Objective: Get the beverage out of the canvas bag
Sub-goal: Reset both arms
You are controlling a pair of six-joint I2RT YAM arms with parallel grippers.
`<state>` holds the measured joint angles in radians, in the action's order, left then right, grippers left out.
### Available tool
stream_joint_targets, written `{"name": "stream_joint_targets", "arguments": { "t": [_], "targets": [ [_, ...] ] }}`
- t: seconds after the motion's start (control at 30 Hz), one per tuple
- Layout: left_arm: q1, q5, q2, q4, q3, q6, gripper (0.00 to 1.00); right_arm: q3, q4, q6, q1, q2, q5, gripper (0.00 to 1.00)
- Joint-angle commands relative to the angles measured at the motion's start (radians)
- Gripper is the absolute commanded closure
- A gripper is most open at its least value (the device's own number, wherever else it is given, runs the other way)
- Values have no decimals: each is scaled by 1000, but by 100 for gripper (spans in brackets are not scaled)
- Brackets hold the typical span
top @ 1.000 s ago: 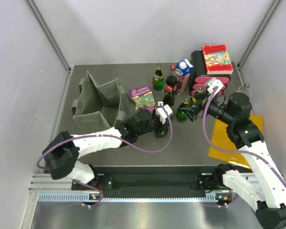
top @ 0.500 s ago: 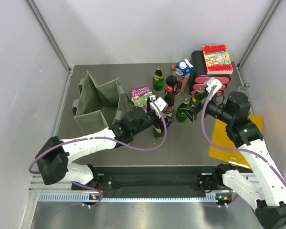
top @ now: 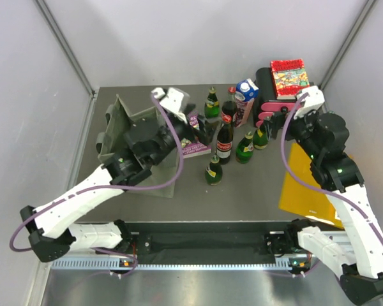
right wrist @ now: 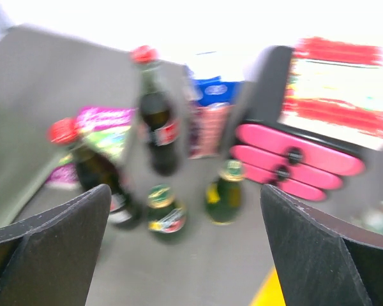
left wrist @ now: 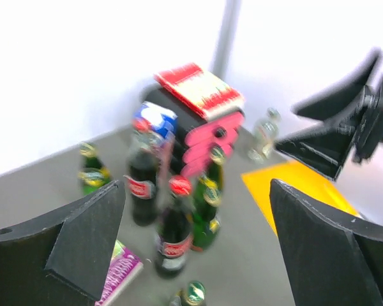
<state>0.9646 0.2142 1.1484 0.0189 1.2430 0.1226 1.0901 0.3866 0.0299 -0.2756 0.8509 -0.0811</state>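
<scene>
The olive canvas bag (top: 124, 134) sits open at the table's left. A small green beverage bottle (top: 213, 169) stands upright on the table in front of the other bottles, free of both grippers; its cap (left wrist: 195, 293) shows low in the blurred left wrist view. My left gripper (top: 203, 131) (left wrist: 196, 191) hangs open above the purple book, up and left of that bottle, with nothing between its fingers. My right gripper (top: 271, 124) (right wrist: 185, 191) is open and empty beside the pink drawer box, facing the bottles.
Two cola bottles (top: 225, 137), several green bottles (top: 245, 148), a milk carton (top: 246, 97) and a purple book (top: 193, 145) crowd the middle. The pink drawer box (top: 276, 108) carries a red book (top: 287, 78). A yellow sheet (top: 309, 188) lies at the right.
My left gripper opened off the small green bottle, then rose and drew back towards the bag; the bottle stays standing. The right gripper pulled back towards the drawer box.
</scene>
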Motion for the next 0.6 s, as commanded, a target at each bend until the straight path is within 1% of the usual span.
{"name": "stream_joint_targets", "arguments": {
  "t": [0.0,0.07,0.1,0.17,0.27,0.3,0.43,0.57],
  "targets": [
    [-29,199,-12,-270,183,-8,1,83,-11,-13,27,23,311,0],
    [-47,240,-6,-359,245,-21,1,109,-9,7,30,42,393,0],
    [-76,255,-6,-384,262,-23,1,117,-8,25,32,48,418,0],
    [-107,270,-15,-422,289,-21,1,137,-9,45,35,65,490,0],
    [-167,277,-32,-467,300,-23,1,148,-18,74,55,73,540,0],
    [-196,272,-32,-490,303,-21,1,149,-18,77,70,73,546,0],
    [-256,281,-21,-560,338,-21,1,145,-15,74,108,65,555,0],
    [-303,275,-24,-580,363,-31,1,139,-8,76,144,57,563,0]
  ]
}}
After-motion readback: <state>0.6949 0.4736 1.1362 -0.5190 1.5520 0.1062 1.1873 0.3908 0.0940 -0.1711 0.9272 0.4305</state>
